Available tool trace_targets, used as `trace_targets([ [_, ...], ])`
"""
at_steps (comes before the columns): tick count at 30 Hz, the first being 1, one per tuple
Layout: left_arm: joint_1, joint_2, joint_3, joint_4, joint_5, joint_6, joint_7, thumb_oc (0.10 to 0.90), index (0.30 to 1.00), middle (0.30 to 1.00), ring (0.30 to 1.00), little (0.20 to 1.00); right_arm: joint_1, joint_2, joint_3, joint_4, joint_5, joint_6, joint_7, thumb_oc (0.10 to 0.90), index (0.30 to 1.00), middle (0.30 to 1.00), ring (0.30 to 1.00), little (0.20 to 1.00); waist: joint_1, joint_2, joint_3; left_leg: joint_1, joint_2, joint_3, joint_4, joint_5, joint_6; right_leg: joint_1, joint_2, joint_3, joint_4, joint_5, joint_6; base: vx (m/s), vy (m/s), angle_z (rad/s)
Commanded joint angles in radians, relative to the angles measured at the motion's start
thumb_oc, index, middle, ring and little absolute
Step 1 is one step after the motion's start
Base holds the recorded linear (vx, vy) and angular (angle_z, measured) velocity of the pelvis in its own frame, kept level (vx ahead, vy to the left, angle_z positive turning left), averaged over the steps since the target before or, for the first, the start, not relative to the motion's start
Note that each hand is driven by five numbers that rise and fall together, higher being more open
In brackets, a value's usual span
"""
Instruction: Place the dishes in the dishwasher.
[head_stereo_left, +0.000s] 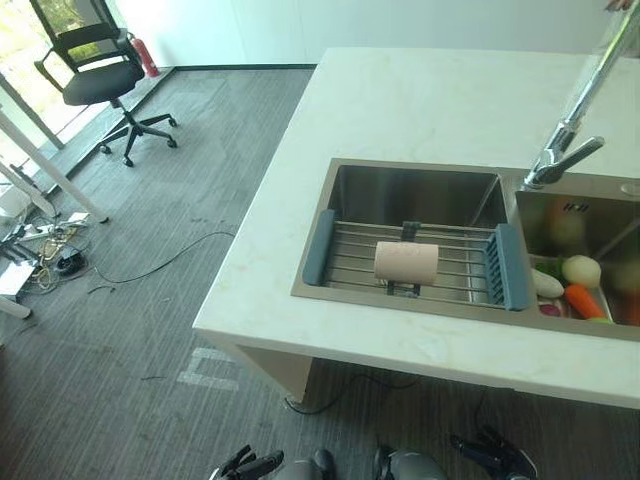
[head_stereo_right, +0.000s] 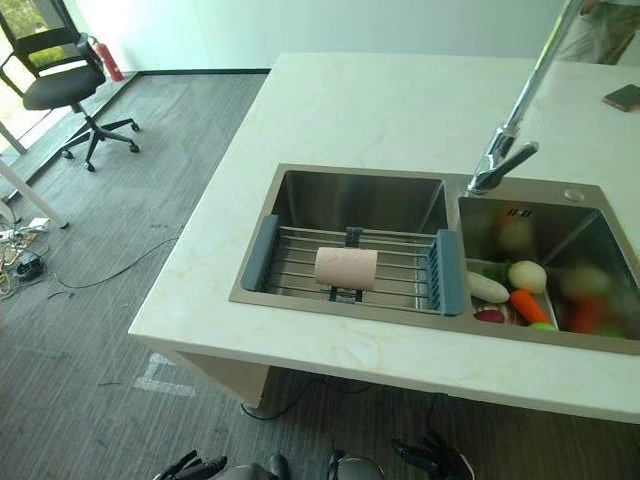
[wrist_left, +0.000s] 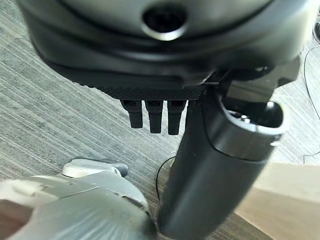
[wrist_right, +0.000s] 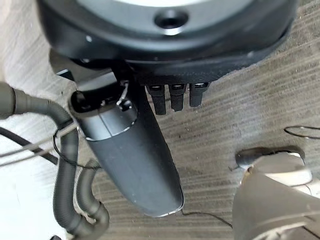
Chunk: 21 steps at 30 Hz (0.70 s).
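A pale pink cup (head_stereo_left: 406, 262) lies on its side on a wire rack with blue-grey ends (head_stereo_left: 318, 248). The rack spans the left basin of a steel double sink (head_stereo_left: 420, 190) set in a white counter (head_stereo_left: 400, 100). Both hands hang low near the grey floor, well below the counter's front edge. My left hand (head_stereo_left: 250, 465) is open and holds nothing, its fingers (wrist_left: 155, 117) straight beside the thumb. My right hand (head_stereo_left: 490, 455) is also open and holds nothing, its fingers (wrist_right: 172, 97) pointing at the floor.
A tall chrome faucet (head_stereo_left: 565, 135) rises between the basins. The right basin holds a carrot (head_stereo_left: 584, 300), a white onion (head_stereo_left: 581, 270) and other vegetables. A black office chair (head_stereo_left: 105, 80) and floor cables (head_stereo_left: 50, 260) lie far left. A dark flat object (head_stereo_right: 625, 97) rests on the counter.
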Motion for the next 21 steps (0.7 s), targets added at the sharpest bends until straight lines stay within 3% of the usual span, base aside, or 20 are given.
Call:
trace_targets([
  [1, -0.021, -0.012, 0.017, -0.021, 0.01, -0.037, 0.006, 0.8, 0.9, 0.9, 0.9, 0.9, -0.032, -0.052, -0.058, 0.004, 0.058, -0.052, -0.003, 0.8, 0.9, 0.9, 0.9, 0.9, 0.005, -0.004, 0.05, 0.07, -0.015, -0.036, 0.043, -0.112, -0.008, 0.116, -0.038, 0.037, -0.134, -0.034, 0.094, 0.04, -0.052, -0.28],
  [3, -0.027, -0.017, 0.002, -0.035, 0.027, -0.031, 0.007, 0.8, 0.9, 0.9, 0.9, 0.9, -0.026, -0.052, -0.06, -0.006, 0.061, -0.056, -0.006, 0.8, 0.9, 0.9, 0.9, 0.9, 0.011, -0.007, 0.065, 0.056, -0.032, -0.026, 0.043, -0.093, -0.007, 0.125, -0.048, 0.029, -0.134, -0.029, 0.095, -0.01, 0.049, -0.15],
  [4, -0.021, -0.023, -0.01, -0.032, 0.024, -0.045, -0.003, 0.8, 0.9, 0.9, 0.9, 0.9, -0.032, -0.049, -0.049, -0.009, 0.059, -0.073, -0.004, 0.8, 0.9, 0.9, 0.9, 0.9, 0.024, 0.02, 0.085, 0.018, -0.095, -0.087, 0.043, -0.122, 0.019, 0.125, -0.019, 0.031, -0.134, -0.005, 0.108, -0.02, 0.15, -0.08],
  [6, -0.014, -0.014, -0.001, -0.041, 0.039, -0.027, -0.023, 0.8, 0.9, 0.9, 0.9, 0.9, -0.041, -0.047, -0.045, -0.021, 0.031, -0.088, -0.01, 0.8, 0.9, 0.9, 0.9, 0.9, 0.014, 0.033, 0.089, 0.005, -0.065, -0.072, 0.043, -0.126, 0.03, 0.118, -0.009, 0.005, -0.134, 0.006, 0.106, -0.03, 0.212, -0.31],
  [7, -0.011, -0.011, 0.001, -0.037, 0.021, -0.031, -0.022, 0.8, 0.9, 0.9, 0.9, 0.9, -0.055, -0.048, -0.032, -0.043, 0.024, -0.082, -0.018, 0.8, 0.9, 0.9, 0.9, 0.9, 0.028, 0.042, 0.102, -0.003, -0.078, -0.119, 0.043, -0.129, 0.038, 0.142, 0.012, -0.026, -0.134, 0.005, 0.1, -0.07, 0.225, -0.54],
  [9, -0.01, -0.001, 0.002, -0.03, 0.025, -0.04, -0.014, 0.8, 0.9, 0.9, 0.9, 0.9, -0.066, -0.044, -0.03, -0.053, 0.007, -0.076, -0.002, 0.8, 0.9, 0.9, 0.9, 0.9, 0.018, 0.067, 0.101, -0.005, -0.041, -0.099, 0.043, -0.15, 0.05, 0.142, 0.027, -0.077, -0.1, 0.046, 0.112, -0.06, 0.167, -0.76],
  [12, -0.009, 0.0, 0.0, -0.028, 0.022, -0.043, -0.009, 0.8, 0.9, 0.9, 0.9, 0.9, -0.066, -0.043, -0.029, -0.058, -0.004, -0.074, -0.001, 0.8, 0.9, 0.9, 0.9, 0.9, 0.017, 0.068, 0.101, -0.006, -0.043, -0.103, 0.043, -0.152, 0.054, 0.124, 0.02, -0.076, -0.067, 0.047, 0.117, -0.04, -0.009, -0.66],
  [13, -0.021, 0.019, 0.022, -0.002, -0.086, -0.065, 0.007, 0.8, 0.9, 0.9, 0.9, 0.9, -0.052, -0.019, -0.011, -0.046, -0.036, -0.065, 0.0, 0.8, 0.9, 0.9, 0.9, 0.9, 0.013, 0.071, 0.119, 0.03, -0.048, -0.131, 0.043, -0.18, 0.086, 0.08, -0.091, -0.053, -0.044, 0.114, 0.151, -0.09, -0.275, -0.04],
  [14, -0.021, 0.021, 0.036, 0.004, -0.064, -0.082, 0.008, 0.8, 0.9, 0.9, 0.9, 0.9, -0.052, -0.015, -0.014, -0.032, -0.041, -0.052, -0.002, 0.8, 0.9, 0.9, 0.9, 0.9, 0.014, 0.071, 0.119, 0.041, -0.027, -0.122, 0.043, -0.184, 0.074, 0.123, -0.084, -0.043, -0.134, 0.081, 0.145, -0.1, -0.409, 0.33],
  [16, -0.01, 0.013, 0.046, 0.003, -0.007, -0.1, 0.036, 0.8, 0.9, 0.9, 0.9, 0.9, -0.066, -0.019, -0.002, -0.004, -0.088, -0.04, 0.025, 0.8, 0.9, 0.9, 0.9, 0.9, 0.048, 0.036, 0.098, 0.034, -0.021, -0.08, 0.043, -0.178, 0.053, 0.105, -0.115, -0.046, -0.134, 0.032, 0.156, -0.05, -0.415, 0.25],
  [21, -0.007, 0.016, 0.039, 0.001, -0.015, -0.095, 0.046, 0.8, 0.9, 0.9, 0.9, 0.9, -0.073, -0.02, 0.01, -0.002, -0.112, -0.047, 0.03, 0.8, 0.9, 0.9, 0.9, 0.9, 0.052, 0.032, 0.09, 0.027, -0.01, -0.071, 0.043, -0.178, 0.041, 0.103, -0.11, -0.048, -0.134, 0.021, 0.155, -0.03, -0.137, -0.29],
])
